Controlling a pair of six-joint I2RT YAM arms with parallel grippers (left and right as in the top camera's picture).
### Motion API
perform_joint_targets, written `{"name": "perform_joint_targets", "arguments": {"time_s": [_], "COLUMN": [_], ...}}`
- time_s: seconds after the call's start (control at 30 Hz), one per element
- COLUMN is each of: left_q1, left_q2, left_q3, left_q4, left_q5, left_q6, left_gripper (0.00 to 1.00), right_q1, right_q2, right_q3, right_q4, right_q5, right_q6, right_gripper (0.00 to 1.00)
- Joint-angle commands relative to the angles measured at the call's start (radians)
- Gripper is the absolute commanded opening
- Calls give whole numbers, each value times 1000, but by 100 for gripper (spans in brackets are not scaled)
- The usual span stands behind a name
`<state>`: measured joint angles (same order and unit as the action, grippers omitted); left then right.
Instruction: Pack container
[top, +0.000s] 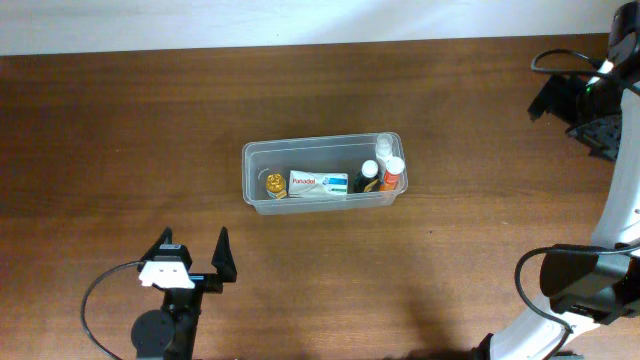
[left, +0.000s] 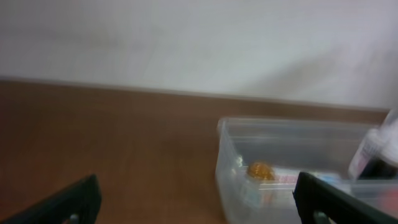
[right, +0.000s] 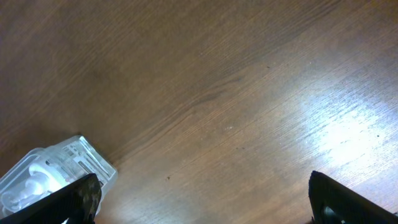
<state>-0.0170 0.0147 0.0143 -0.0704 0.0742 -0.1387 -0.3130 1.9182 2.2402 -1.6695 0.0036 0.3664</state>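
Ahead of my left gripper and a little to its right, the clear container sits on the worktop, clear of my fingers, which are spread wide and hold nothing. Inside it lie a white box and some small bottles. My right gripper is spread wide too and empty, with the container well off to its side.

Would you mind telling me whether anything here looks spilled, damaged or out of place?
Nothing stands out. The container sits flat on the table, with the box and small bottles inside it, and nothing is spilled around it.
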Motion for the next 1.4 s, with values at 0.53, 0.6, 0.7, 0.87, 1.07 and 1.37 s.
{"name": "perform_joint_targets", "arguments": {"time_s": [0.53,0.6,0.7,0.87,1.07,1.37], "left_q1": [7,7,7,7,7,7], "left_q2": [-10,-10,-10,-10,-10,-10], "left_q3": [-6,-6,-6,-6,-6,-6], "left_q4": [-5,-5,-5,-5,-5,-5], "left_q5": [0,0,0,0,0,0], "left_q6": [31,31,32,31,31,31], "left_gripper": [99,99,99,99,99,99], "right_q1": [-2,-2,-2,-2,3,126], "right_q2": [2,2,2,2,2,-166], "right_q3": [3,3,3,3,3,3], "right_q4": [1,1,1,1,2,2], "right_q5": [9,8,8,8,9,9], "right_q6": [9,9,9,9,9,9], "right_gripper": [98,98,98,98,98,98]}}
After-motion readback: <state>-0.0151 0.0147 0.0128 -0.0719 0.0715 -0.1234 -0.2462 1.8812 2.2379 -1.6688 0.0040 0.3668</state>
